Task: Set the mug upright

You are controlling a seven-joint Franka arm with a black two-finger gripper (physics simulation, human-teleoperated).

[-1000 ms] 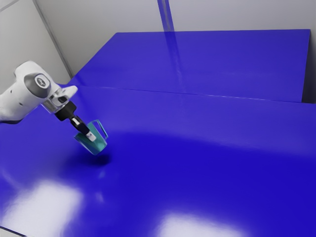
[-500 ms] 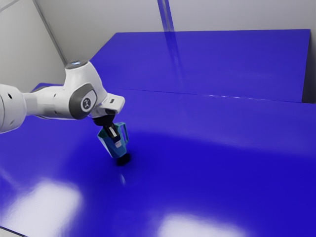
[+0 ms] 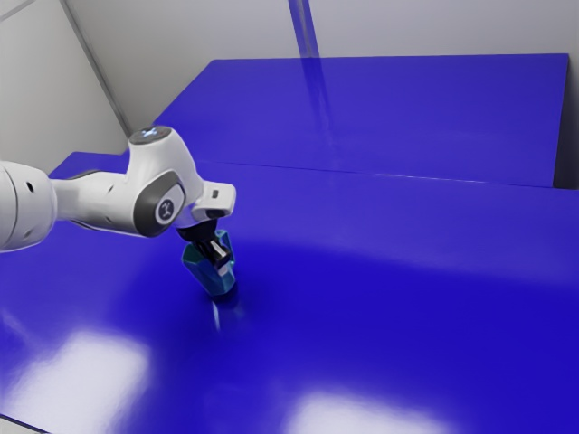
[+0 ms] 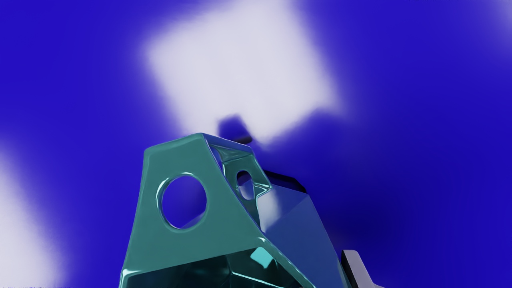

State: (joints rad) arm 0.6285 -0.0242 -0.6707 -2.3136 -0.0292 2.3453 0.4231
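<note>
Spanning most of the exterior view is the glossy blue surface (image 3: 380,334), with bright white glare patches on it. White arm (image 3: 99,201) comes in from the exterior view's left, bent down at the wrist toward the mug (image 3: 204,274). Mug is teal-blue, faceted, tilted rather than upright, base end low over the surface, mouth leaning toward the exterior view's left. Can't tell whether the base touches. End effector (image 3: 220,259) is pinching the mug: one finger lies along the outer wall, the other is hidden, so can't give its exact spot. Mug sits right at the fingertips, its base end reaching lower than they do. Wrist view looks partly into the mouth: dark teal inner walls, pale angular patch on one, deeper part cut off, so contents can't be read. It also gives the handle (image 4: 168,160) close up, large round opening through the near part and a smaller one farther off, detail the exterior view doesn't resolve. Exterior view gives the arm's pose and the mug's lean instead. Smallest: pale finger (image 4: 355,266) tip in the wrist view, just beside the mug's outer wall.
</note>
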